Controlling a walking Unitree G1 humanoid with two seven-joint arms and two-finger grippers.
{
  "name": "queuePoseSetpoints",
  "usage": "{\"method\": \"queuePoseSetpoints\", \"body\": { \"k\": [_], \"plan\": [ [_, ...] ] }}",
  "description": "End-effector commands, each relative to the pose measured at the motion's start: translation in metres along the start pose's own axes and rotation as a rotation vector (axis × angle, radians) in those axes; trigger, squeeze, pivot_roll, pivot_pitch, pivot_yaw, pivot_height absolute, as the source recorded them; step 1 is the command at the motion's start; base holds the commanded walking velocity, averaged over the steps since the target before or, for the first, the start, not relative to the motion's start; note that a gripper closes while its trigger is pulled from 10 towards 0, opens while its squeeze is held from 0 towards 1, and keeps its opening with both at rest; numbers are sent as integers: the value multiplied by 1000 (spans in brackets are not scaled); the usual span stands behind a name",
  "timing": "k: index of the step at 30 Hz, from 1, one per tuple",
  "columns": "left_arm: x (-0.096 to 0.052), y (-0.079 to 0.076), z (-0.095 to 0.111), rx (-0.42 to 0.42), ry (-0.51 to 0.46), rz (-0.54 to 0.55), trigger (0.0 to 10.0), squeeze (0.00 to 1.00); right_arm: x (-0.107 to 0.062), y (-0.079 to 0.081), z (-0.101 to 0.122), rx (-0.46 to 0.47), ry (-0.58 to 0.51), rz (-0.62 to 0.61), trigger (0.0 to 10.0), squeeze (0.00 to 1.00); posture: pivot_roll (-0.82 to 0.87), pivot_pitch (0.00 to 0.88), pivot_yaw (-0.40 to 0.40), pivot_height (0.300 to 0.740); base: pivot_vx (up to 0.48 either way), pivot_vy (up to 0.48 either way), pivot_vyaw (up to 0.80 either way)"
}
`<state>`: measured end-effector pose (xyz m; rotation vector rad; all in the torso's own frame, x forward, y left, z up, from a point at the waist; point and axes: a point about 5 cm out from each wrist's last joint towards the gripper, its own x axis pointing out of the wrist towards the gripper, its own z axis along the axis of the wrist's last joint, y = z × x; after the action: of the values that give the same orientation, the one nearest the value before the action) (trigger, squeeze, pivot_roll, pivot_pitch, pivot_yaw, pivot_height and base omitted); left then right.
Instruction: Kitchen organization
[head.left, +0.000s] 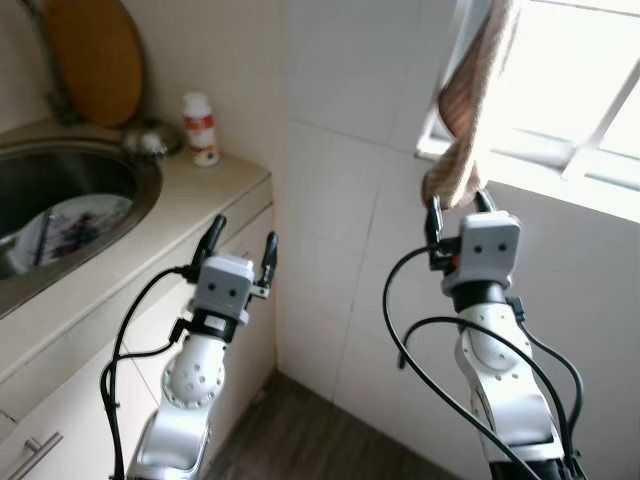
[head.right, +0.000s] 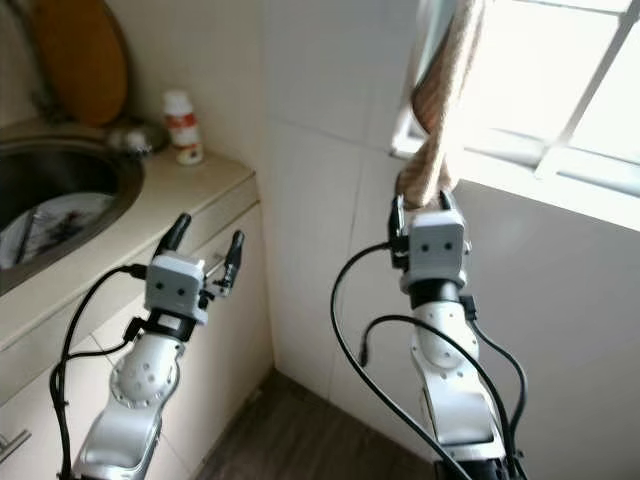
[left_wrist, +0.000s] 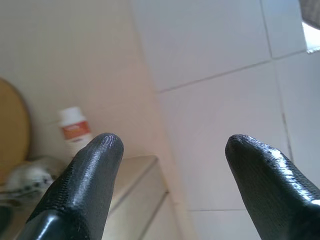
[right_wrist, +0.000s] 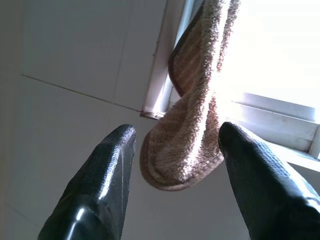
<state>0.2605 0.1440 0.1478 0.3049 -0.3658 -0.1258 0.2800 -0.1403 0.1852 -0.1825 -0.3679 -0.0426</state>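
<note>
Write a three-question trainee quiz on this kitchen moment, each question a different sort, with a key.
1. True or false: the right claw has its fingers spread in front of the lower end of the hanging towel.
2. Which item stands on the counter by the wall? A) white bottle B) kettle C) mug
3. Fill in: the plate lies in the ____.

Key: 1 true; 2 A; 3 sink.
</note>
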Motion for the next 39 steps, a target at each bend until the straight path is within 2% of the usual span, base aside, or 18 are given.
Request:
{"method": "queuePoseSetpoints", "body": {
  "k": [1, 6, 8, 11, 33, 39],
  "plan": [
    [3, -6, 4, -9, -18, -17, 10000, 0, 1, -7, 1, -21, -4, -19, 10000, 0, 85, 0, -42, 740, 0, 0, -800],
    [3, -6, 4, -7, -19, -18, 10000, 0, 0, -9, 1, -34, -5, -29, 10000, 0, 83, 0, -41, 740, 0, 0, -800],
    [2, -6, 4, -7, -19, -22, 10000, 0, -1, -15, 0, -103, -1, -62, 10000, 0, 79, 0, -40, 740, 0, 0, -800],
    [2, -7, 4, -7, -17, -30, 10000, 0, -2, -21, -4, -137, 16, -90, 10000, 0, 75, 0, -38, 740, 0, 0, -790],
    [3, -10, 1, 6, -1, -64, 10000, 0, -15, -27, -12, -152, 73, -101, 10000, 0, 64, 0, -25, 740, 0, 0, -781],
    [3, -10, 1, 9, 2, -64, 10000, 0, -12, -23, -12, -174, 62, -97, 10000, 0, 67, 0, -24, 740, 0, -150, 0]
  ]
}}
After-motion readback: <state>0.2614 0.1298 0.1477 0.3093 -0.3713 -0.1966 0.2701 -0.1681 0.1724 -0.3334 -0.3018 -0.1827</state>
